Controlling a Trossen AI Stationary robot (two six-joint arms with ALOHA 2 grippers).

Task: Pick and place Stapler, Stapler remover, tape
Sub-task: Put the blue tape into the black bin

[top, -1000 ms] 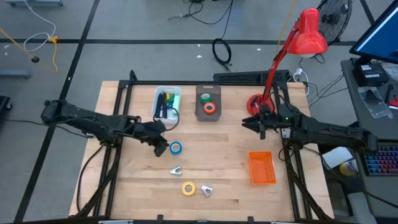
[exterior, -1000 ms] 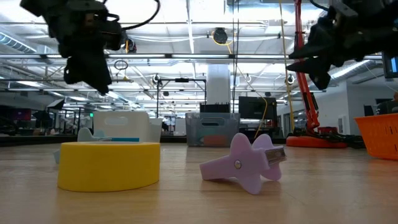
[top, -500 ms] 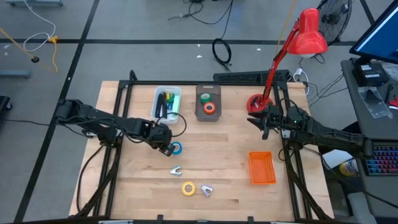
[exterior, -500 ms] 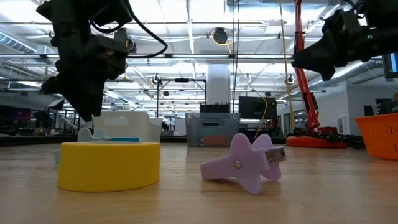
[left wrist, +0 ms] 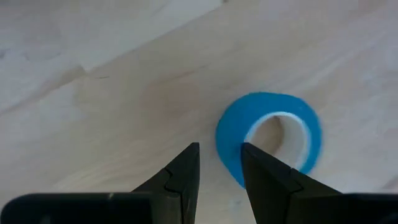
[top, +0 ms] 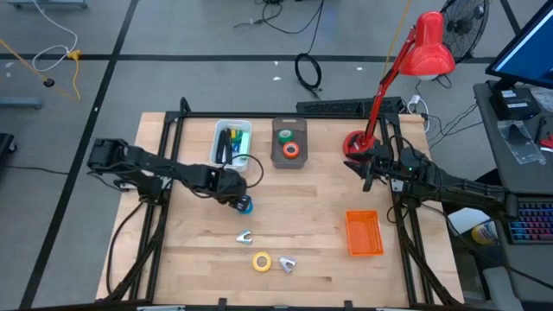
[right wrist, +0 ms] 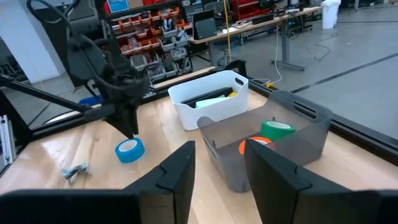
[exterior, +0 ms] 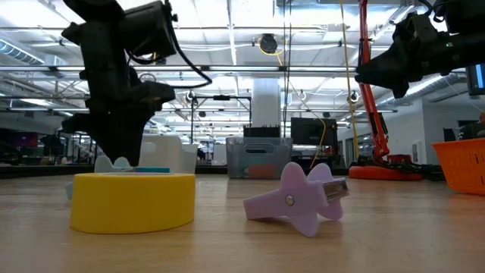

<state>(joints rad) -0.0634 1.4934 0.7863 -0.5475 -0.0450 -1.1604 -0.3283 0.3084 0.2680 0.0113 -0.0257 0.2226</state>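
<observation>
Hovering low over the blue ring-shaped tape roll (left wrist: 268,138), your left claw (left wrist: 219,167) is narrowly parted beside its rim, not straddling it; right claw (right wrist: 217,163) waits parted.

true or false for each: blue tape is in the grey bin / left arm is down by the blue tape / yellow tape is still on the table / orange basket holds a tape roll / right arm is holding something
1. The blue tape is in the grey bin. False: it lies on the table.
2. The left gripper is down beside the blue tape. True: its open fingers are next to the roll, not around it.
3. The yellow tape lies on the table. True.
4. The orange basket holds a tape roll. False: none shows in it; the orange tape and green tape are in the grey bin.
5. The right gripper holds something. False: its open fingers are empty.
</observation>
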